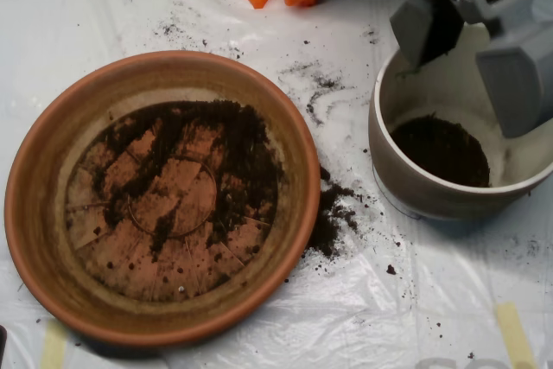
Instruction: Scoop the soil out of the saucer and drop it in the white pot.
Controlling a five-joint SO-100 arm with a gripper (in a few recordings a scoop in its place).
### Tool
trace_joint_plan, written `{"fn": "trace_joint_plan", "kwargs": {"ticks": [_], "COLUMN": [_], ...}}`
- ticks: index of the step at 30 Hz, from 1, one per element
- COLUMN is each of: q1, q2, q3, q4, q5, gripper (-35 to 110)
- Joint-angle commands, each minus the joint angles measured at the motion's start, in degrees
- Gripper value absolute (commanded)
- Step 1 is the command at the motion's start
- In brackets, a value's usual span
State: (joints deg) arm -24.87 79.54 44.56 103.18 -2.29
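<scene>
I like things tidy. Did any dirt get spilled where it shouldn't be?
Yes. A clump of soil lies on the plastic sheet between the saucer and the white pot, and more crumbs are scattered above them.

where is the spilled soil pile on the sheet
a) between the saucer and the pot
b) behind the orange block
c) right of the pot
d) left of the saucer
a) A dark pile of spilled soil lies on the sheet by the right rim of the saucer, in the gap before the pot.
</scene>
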Motion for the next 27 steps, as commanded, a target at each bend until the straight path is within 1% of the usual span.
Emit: {"fn": "trace_joint_plan", "kwargs": {"ticks": [1,3,5,11,16,22,27], "q1": [2.9,6.59,11.43,26.02,34.19,40.25,43.68], "q2": [7.65,10.99,15.91,28.21,33.57,30.32,21.53], "q3": [0.0,2.29,8.0,37.09,57.57,67.15,68.38], "q4": [0.09,-0.88,-3.6,-17.58,-27.77,-32.78,-33.93], "q5": [-0.53,-1.49,-3.34,-10.11,-13.45,-17.31,-20.13], "gripper": [38,38,38,38,38,37,39]}}
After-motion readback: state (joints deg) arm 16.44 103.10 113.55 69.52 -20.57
